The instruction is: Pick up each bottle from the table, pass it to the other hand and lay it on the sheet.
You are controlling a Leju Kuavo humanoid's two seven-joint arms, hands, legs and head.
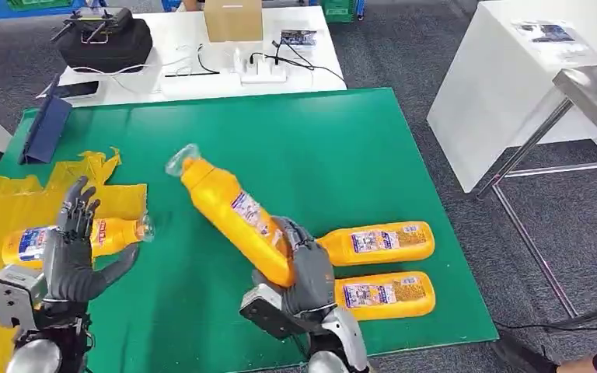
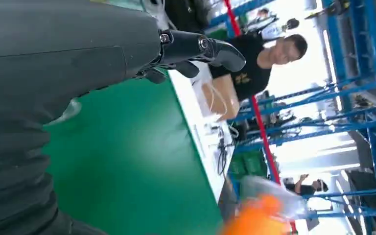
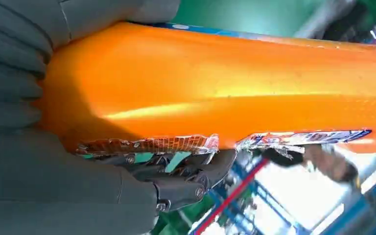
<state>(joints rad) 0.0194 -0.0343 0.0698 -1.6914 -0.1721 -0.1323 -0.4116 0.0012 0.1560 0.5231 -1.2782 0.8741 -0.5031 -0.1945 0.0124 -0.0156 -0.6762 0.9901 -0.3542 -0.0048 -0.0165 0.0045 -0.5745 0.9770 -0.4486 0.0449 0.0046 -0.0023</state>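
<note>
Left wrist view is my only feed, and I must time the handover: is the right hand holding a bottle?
Observer: Yes, the right hand grips the raised bottle near its base, cap end tilted up toward the left hand.
Operator: Is anything on the sheet?
Observer: One bottle lies on the yellow sheet, beyond the left hand's spread fingers.
Operator: How many remain on the table?
Observer: Two bottles lie side by side on the green mat.

High head view; close wrist views.
</note>
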